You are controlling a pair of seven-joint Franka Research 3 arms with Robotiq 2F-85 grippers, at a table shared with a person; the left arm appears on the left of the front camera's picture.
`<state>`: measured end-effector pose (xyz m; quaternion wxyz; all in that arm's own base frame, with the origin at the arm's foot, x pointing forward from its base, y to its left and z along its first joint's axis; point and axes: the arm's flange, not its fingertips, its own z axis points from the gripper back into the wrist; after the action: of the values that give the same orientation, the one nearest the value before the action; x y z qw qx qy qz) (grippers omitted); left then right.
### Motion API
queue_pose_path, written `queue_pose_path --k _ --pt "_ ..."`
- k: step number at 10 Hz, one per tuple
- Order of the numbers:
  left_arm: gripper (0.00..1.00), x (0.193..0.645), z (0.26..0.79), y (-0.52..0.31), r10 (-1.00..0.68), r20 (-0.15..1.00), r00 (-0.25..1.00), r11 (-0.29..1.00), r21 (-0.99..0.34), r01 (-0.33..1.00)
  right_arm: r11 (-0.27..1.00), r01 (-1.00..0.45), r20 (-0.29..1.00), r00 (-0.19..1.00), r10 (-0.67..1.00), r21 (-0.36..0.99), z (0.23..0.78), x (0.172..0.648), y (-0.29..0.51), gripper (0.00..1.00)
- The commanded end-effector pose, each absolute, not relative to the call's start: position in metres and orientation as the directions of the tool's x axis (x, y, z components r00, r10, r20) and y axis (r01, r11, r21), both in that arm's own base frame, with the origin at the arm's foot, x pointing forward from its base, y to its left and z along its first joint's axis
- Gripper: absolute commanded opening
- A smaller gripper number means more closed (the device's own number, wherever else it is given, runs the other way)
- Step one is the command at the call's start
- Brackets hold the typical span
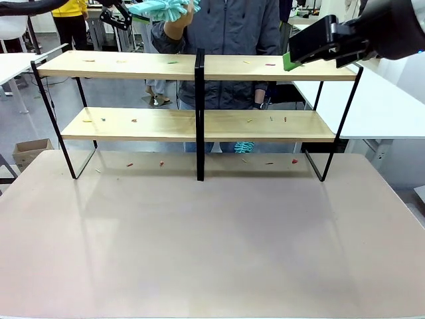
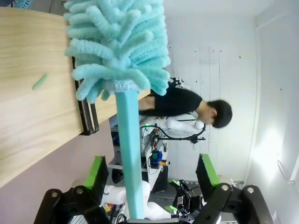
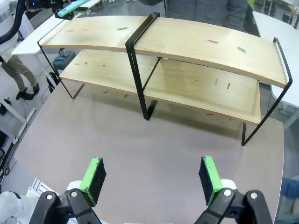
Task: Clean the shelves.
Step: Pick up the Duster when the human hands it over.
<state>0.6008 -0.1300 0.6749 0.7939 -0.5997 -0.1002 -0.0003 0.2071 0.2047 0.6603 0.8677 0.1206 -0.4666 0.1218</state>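
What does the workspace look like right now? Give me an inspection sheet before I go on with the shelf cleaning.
surface: pale pink table, matte.
job's things: shelves upright on the table's far half; teal duster held up by the person's hand.
clutter: small coloured bits on both boards and on the table under the rack.
claws: left claw open, pads either side of the duster's handle, not touching; right claw open, empty, pointed at the shelves.
cables: black ones on the floor at the left and along the left arm.
surroundings: person behind the shelves; white tables at both sides; cardboard box on the floor.
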Motion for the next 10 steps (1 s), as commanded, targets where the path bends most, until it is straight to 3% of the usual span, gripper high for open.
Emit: queue_pose_path --k 1,2,4,5,7,10 --pt "0.42 0.595 0.671 -0.129 0.167 0.161 0.973 0.285 -0.952 0.109 0.942 -0.321 0.84 0.535 0.092 0.102 0.66 0.206 0.204 1.0" --pt "0.0 0.593 0.671 -0.129 0.194 0.173 0.966 0.294 -0.949 0.111 0.942 -0.321 0.84 0.535 0.092 0.102 0.66 0.206 0.204 1.0" --pt "0.0 0.591 0.671 -0.129 0.225 0.195 0.955 0.306 -0.944 0.121 0.942 -0.321 0.84 0.535 0.092 0.102 0.66 0.206 0.204 1.0" --pt "0.15 0.591 0.672 -0.128 0.236 0.204 0.95 0.315 -0.941 0.123 0.942 -0.321 0.84 0.535 0.092 0.102 0.66 0.206 0.204 1.0" --pt "0.0 0.591 0.67 -0.127 0.231 0.209 0.95 0.326 -0.937 0.126 0.942 -0.321 0.84 0.535 0.092 0.102 0.66 0.206 0.204 1.0" --pt "0.0 0.577 0.674 -0.121 0.194 0.229 0.954 0.35 -0.925 0.151 0.942 -0.321 0.84 0.535 0.092 0.102 0.66 0.206 0.204 1.0"
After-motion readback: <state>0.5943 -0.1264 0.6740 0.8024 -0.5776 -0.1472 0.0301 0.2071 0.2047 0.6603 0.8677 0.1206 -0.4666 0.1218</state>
